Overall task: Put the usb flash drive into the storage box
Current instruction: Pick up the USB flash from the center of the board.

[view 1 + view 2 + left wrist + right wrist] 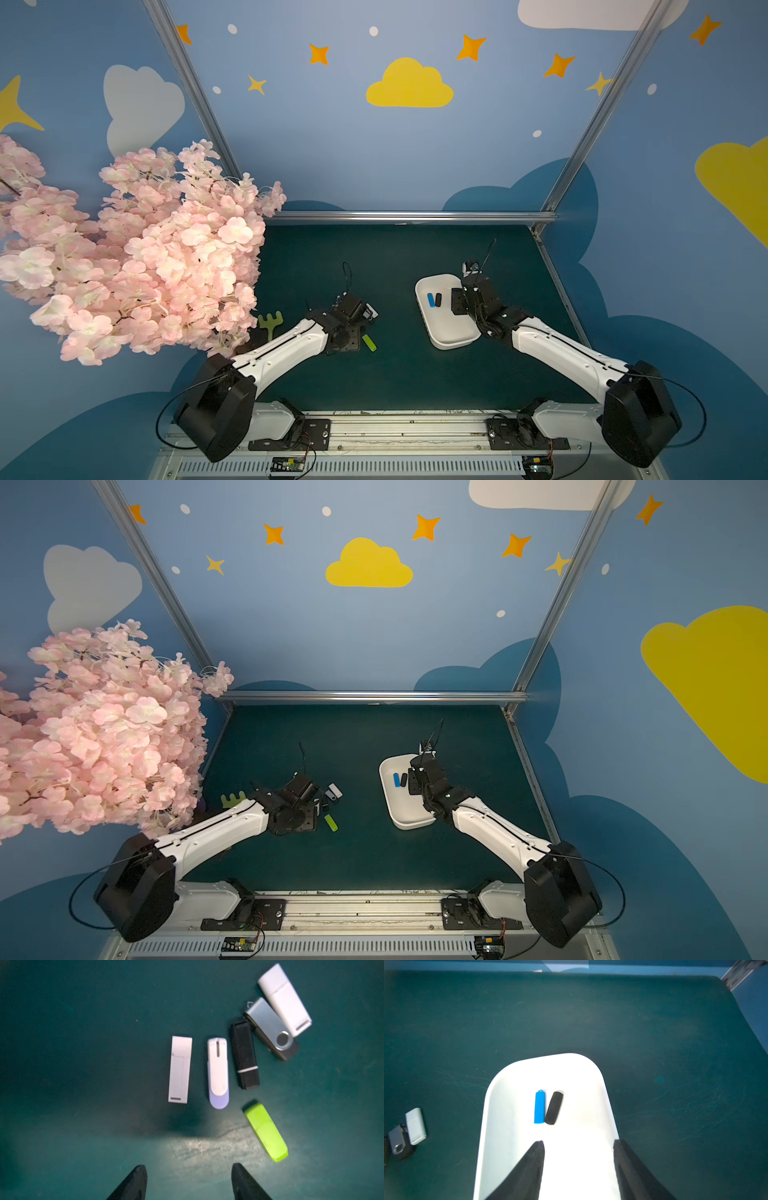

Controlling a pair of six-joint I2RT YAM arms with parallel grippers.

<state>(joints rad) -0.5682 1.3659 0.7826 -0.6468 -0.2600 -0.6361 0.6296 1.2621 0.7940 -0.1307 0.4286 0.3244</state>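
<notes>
We are worrying most about crowding. Six flash drives are lying on the dark green felt mat (83, 1064) ahead of the left claw (188, 1165). The black capped stick with a silver band (245, 1054) is crowding against the silver-and-black swivel drive (271, 1028), which appears to be touching the white capped drive (284, 999). Closing on any of these, we are risking dragging a neighbour along or flicking one away. The slim white rectangular stick (180, 1069) and the white-and-lavender swivel drive (218, 1073) are lying just beside each other, so a finger may be landing on one of them. The lime-green plastic drive (266, 1132), lying apart and nearest the fingertips, is looking safer to us.

The left claw is hovering spread over bare mat, gripping nothing. The right claw (578, 1141) is hanging spread and empty over the shallow white plastic storage box (500, 1105). A blue stick (539, 1107) and a black rounded stick (554, 1108) are lying side by side in the box, just ahead of the fingertips. One finger is sitting over the rim and could be knocking it.
</notes>
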